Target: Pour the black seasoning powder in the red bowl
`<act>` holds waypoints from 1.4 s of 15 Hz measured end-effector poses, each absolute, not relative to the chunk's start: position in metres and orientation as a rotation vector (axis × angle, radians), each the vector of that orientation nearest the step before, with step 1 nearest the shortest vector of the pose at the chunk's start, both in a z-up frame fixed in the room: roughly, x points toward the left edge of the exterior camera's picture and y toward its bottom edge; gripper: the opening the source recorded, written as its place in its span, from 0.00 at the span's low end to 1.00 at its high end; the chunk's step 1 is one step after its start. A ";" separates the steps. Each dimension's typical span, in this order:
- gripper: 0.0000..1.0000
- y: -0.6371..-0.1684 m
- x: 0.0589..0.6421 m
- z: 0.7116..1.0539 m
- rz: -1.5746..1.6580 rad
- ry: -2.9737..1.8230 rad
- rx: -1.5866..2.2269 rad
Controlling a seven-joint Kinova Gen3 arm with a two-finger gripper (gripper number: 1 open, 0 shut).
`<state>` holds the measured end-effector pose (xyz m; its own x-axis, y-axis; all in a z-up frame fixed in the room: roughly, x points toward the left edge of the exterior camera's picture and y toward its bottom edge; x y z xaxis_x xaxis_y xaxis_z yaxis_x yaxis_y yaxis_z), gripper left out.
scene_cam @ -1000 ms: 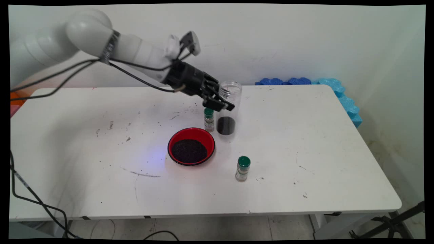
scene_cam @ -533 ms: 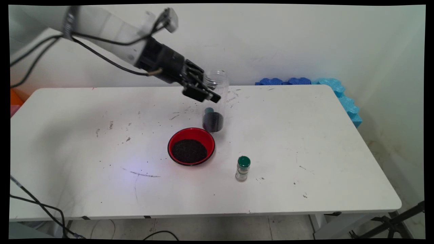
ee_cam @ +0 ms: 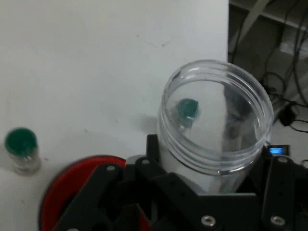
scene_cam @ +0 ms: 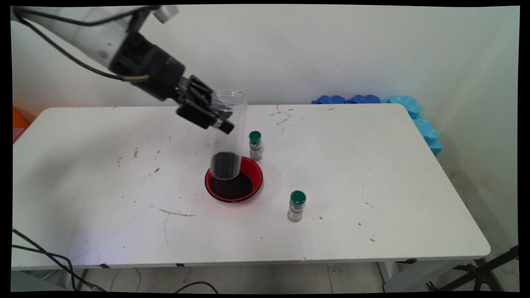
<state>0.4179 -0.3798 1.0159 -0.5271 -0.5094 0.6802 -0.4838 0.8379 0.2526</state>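
My black gripper (scene_cam: pixel 217 116) is shut on a tall clear plastic jar (scene_cam: pixel 227 134) with a layer of dark grains at its bottom. The jar hangs upright in the air, its base just over the far left part of a red bowl (scene_cam: pixel 254 165) filled with the same dark grains. In the hand view the jar's open mouth (ee_cam: pixel 215 115) rises between my fingers, with the red bowl (ee_cam: pixel 62 185) below left. A small green-capped bottle (scene_cam: pixel 255 145) stands just behind the bowl; in the hand view this small bottle (ee_cam: pixel 21 149) is at the left.
A second green-capped bottle (scene_cam: pixel 297 205) stands in front and right of the bowl on the white table (scene_cam: pixel 372 186). Blue foam pieces (scene_cam: pixel 397 107) lie at the far right corner. Black cables hang from the arm at the left.
The arm has lifted the jar off the table beside the small bottle and carried it left and toward the near side, so it now hangs over the red bowl.
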 end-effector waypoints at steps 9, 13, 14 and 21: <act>0.00 -0.339 0.440 1.034 -0.242 -2.214 0.861; 0.00 -0.330 0.445 1.031 -0.306 -2.209 0.934; 0.00 -0.329 0.445 1.030 -0.326 -2.199 0.961; 0.00 -0.325 0.450 1.016 -0.480 -2.110 1.200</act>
